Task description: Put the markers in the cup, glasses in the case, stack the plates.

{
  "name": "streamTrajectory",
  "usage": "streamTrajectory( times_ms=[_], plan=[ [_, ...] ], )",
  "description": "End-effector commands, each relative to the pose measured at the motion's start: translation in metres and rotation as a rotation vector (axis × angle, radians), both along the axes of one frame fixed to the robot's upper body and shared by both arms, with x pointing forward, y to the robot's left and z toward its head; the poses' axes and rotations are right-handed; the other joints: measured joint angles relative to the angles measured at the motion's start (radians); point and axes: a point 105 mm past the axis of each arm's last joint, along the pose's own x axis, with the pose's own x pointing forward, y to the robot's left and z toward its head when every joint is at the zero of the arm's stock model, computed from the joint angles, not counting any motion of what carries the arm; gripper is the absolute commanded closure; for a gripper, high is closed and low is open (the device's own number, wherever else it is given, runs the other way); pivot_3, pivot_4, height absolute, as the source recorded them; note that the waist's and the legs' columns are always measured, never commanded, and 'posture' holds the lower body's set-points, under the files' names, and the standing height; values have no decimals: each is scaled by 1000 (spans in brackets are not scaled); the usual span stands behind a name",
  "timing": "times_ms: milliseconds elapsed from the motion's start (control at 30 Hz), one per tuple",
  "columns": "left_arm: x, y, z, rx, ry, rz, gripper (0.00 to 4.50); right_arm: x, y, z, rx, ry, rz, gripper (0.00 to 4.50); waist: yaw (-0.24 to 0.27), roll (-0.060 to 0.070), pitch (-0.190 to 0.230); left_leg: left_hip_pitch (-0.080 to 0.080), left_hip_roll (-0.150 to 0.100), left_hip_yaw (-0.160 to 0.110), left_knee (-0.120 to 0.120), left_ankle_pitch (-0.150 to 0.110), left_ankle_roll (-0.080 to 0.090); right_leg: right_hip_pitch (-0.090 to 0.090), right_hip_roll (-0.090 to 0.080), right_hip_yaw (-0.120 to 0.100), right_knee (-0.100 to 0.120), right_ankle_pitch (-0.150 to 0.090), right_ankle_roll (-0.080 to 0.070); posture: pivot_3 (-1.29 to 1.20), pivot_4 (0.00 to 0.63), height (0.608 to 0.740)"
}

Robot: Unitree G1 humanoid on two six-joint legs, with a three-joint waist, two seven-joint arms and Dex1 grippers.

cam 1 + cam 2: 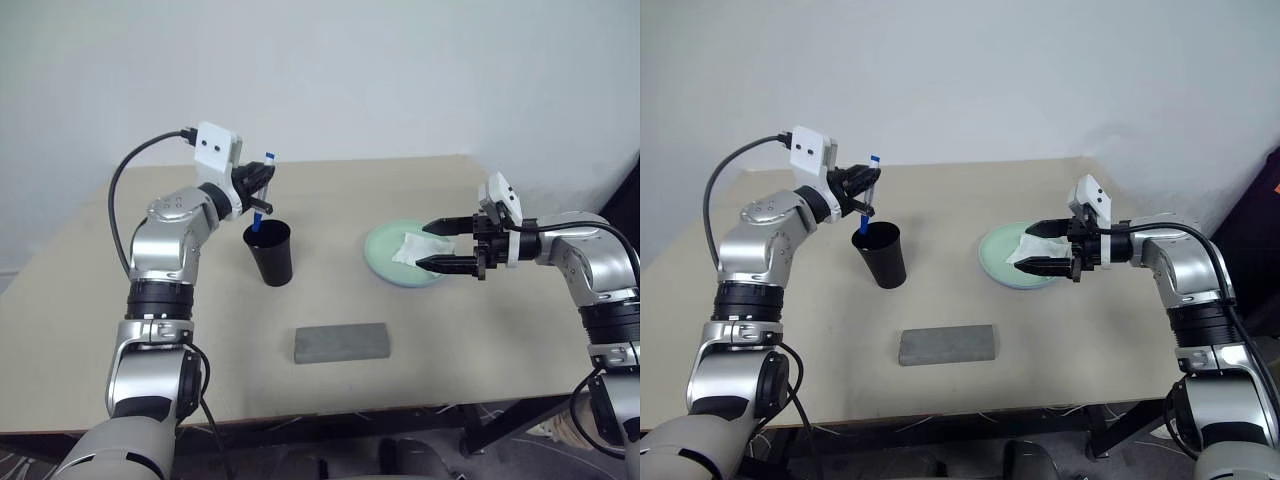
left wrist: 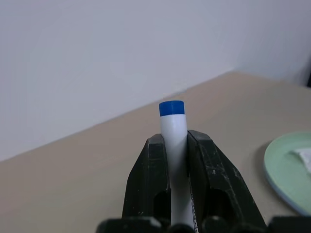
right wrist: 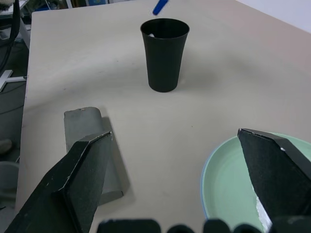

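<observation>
The left tool point(image 1: 256, 191) is closed on the thin white marker with the blue cap point(image 1: 266, 182), which stands nearly upright, a little tilted, with its lower blue end just at the mouth of the tall black plastic cup point(image 1: 270, 254) right below it. So the marker's long axis already runs down toward the opening, and I judge it needs only to be lowered and released. The right tool point(image 1: 442, 246) is wide open and empty, over the pale green round plate point(image 1: 378, 247) well apart from the cup.
</observation>
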Motion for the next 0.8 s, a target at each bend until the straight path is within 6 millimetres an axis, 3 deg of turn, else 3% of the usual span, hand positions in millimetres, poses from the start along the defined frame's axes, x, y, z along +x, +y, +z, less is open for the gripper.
streamTrajectory(
  times_ms=[33,200,233,300,567,700,800],
  plan=[
    [0,-3,7,12,-60,-24,4365,-1,1,16,17,-59,9,0,0,0,0,0,0,0,0,0,0,0,0,0,0,0,0,0,0,726],
    [-1,-6,-4,21,-52,-41,4365,-1,2,17,20,-60,10,0,0,0,0,-1,0,-1,0,0,0,0,0,0,0,0,0,0,0,726],
    [-2,-7,-6,19,-51,-45,3628,-1,2,17,20,-60,10,0,0,0,0,-1,0,0,0,0,0,0,0,0,0,0,0,0,0,726],
    [-4,-9,-9,8,-43,-59,3084,-1,2,17,21,-60,10,0,0,0,0,0,0,0,0,0,0,0,0,0,0,0,0,0,0,726],
    [-9,-11,-11,-4,-39,-90,210,0,2,17,24,-59,7,0,0,0,0,0,0,-1,0,0,0,0,0,0,0,0,0,0,0,726],
    [-12,-11,-9,4,-42,-101,65,-1,2,17,24,-59,6,0,0,0,0,0,0,0,0,0,0,0,0,0,0,0,0,0,0,726],
    [-38,-2,-1,51,-25,-219,65,-1,1,16,28,-59,-3,0,-7,0,0,0,0,0,0,0,0,0,0,0,0,0,0,0,0,726]
  ],
)
